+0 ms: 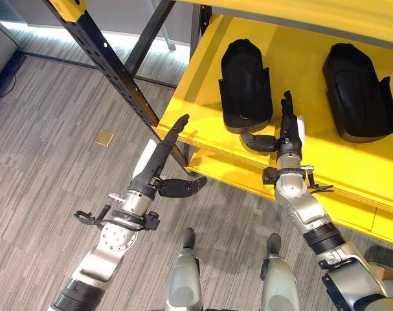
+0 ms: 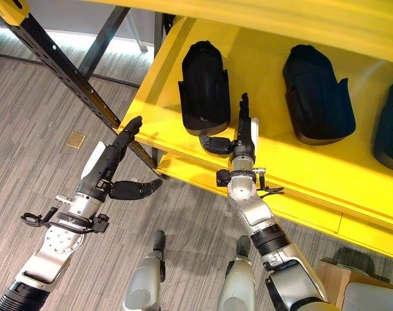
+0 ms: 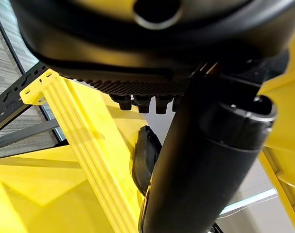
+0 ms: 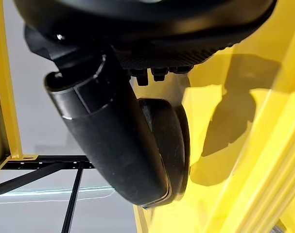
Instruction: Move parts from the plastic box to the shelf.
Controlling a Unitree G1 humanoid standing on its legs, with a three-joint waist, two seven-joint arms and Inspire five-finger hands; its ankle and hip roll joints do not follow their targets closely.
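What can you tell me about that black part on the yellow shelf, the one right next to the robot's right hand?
The black part looks like moulded matt plastic: a long shell, rounded at the far end, with a hollowed near end. It lies on the yellow shelf, leftmost of the parts there. The right hand rests beside it, fingers straight, its thumb reaching toward the near end; whether they touch is unclear.

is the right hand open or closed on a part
Open: the right hand has straight fingers beside the black part on the yellow shelf, thumb out, gripping nothing.

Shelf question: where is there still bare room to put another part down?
On the shelf, the yellow strip between the left part and the middle part is bare, as is the front edge. The right hand crowds the left part.
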